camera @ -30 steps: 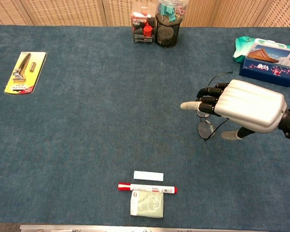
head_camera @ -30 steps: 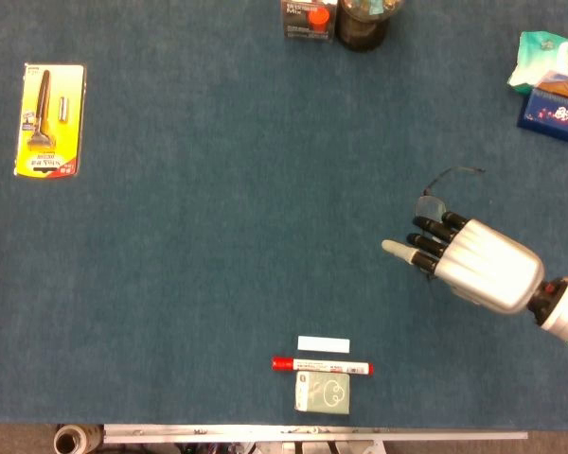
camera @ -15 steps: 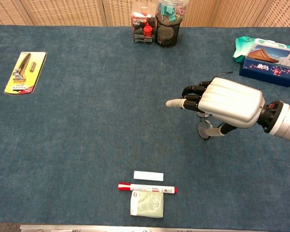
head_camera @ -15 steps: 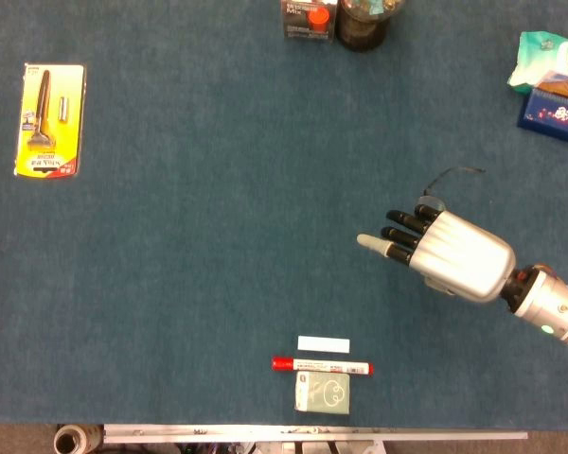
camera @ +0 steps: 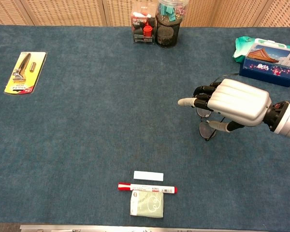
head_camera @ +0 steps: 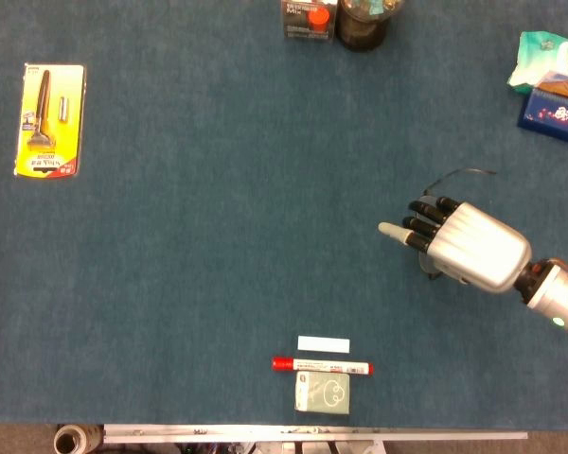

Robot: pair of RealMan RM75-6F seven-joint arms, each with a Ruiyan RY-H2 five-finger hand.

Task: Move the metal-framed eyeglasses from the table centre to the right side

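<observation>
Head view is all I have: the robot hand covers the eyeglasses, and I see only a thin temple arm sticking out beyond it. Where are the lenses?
Observer: The chest view shows one lens of the eyeglasses just below the right robot hand, under its fingertip end.
Operator: Is the thumb on the frame?
Observer: The thumb reaches out from under the palm and ends right at that lens's rim. I cannot tell whether it is pressing on it.
Operator: So are they gripped or not?
Observer: The other fingers are curled above the frame, but no view shows a closed grip or the eyeglasses lifted.
</observation>
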